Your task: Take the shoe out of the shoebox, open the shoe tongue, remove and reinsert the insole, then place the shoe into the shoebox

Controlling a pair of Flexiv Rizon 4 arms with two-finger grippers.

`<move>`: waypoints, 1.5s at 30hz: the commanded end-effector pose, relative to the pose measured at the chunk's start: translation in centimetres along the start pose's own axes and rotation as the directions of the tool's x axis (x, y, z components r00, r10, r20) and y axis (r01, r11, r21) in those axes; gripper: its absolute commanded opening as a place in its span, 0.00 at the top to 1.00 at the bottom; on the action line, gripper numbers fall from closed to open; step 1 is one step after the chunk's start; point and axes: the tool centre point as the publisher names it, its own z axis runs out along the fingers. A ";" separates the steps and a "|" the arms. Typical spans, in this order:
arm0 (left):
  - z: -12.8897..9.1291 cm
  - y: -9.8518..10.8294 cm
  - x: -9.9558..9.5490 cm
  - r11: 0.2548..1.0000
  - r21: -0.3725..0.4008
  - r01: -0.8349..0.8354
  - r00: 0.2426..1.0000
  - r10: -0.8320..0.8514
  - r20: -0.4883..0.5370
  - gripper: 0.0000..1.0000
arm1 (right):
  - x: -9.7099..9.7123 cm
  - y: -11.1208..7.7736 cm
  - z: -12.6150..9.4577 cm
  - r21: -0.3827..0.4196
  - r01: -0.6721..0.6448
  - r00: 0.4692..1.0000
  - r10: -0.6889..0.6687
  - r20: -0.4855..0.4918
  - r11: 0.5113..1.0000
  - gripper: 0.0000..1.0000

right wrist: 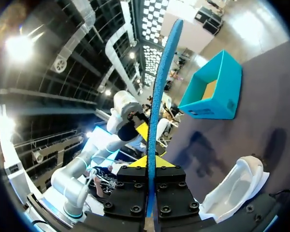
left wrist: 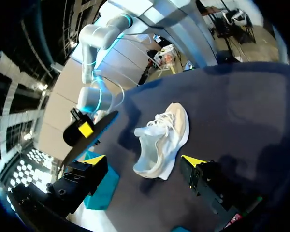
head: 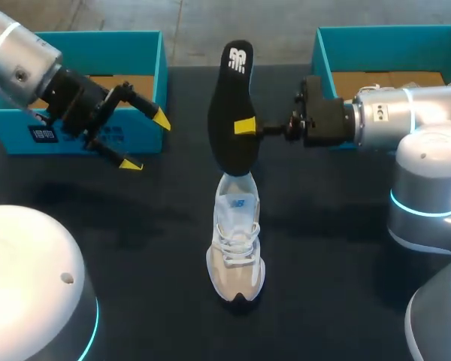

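- Hidden behind the black foam insole [head: 233, 113] in the head view: the far finger of the right gripper [head: 246, 126]; only one yellow tip visible there, pressed against the insole's face.
- Covered by the insole's lower end in the same view: the heel of the white and beige lace-up sneaker [head: 235, 244]. Clearly apart from it in the left wrist view, insole [left wrist: 94, 133] raised in the air, sneaker [left wrist: 164, 137] down on the table.
- Seen edge-on from the right wrist: insole [right wrist: 159, 87] as a thin blue strip, clamped between the fingers of the right gripper [right wrist: 147, 162], which is closed on it from both sides.
- Cut off by the frame: right end of the right box; only patches of brown cardboard floor visible inside.
- Counted: one sneaker, one insole, two teal cardboard shoeboxes, two grippers.
- Sneaker resting upright on the dark table [head: 135, 248], near its middle, toe toward the robot, outside both boxes.
- Left teal shoebox [head: 146, 45] at the far left of the table, right teal shoebox [head: 323, 53] at the far right, sneaker well apart from each.
- Left gripper [head: 146, 141] in front of the left box, fingers spread wide, holding nothing; sneaker ahead of it between the yellow tips in the left wrist view [left wrist: 144, 160], untouched.
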 end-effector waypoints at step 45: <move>4.6 4.6 6.6 0.724 -0.166 0.670 0.728 -0.684 -0.042 0.00 | -8.1 0.2 0.2 -0.085 0.259 0.961 -0.266 -0.074 0.962 1.00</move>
